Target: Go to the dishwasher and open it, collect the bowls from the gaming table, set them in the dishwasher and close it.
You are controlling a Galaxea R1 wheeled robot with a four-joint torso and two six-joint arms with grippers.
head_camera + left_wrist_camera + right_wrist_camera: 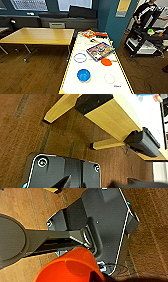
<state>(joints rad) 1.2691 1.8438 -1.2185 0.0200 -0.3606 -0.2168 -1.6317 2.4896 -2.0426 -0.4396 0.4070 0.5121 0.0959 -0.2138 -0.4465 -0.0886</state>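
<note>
The gaming table (pixel 68 65), white-topped with a yellow edge, runs away from me just ahead. On it stand a bright blue bowl (pixel 83 75) near the front and a pale bowl with a purplish rim (pixel 80 57) farther back on the left. A small orange object (pixel 106 62) lies right of centre, too blurred to name. In the right wrist view an orange bowl (pixel 70 268) hangs close above the wooden floor, with my right gripper (pixel 98 275) shut on it. My left gripper (pixel 72 182) hangs low over the floor beside the table's wooden legs (pixel 60 107). The dishwasher is out of view.
A colourful board game box (pixel 100 50) and smaller items (pixel 90 33) lie at the table's far end. A wood-topped table (pixel 40 35) stands to the left. At the right, a person (pixel 146 12) stands behind a dark cart (pixel 145 41). A teal wall column (pixel 112 17) is behind.
</note>
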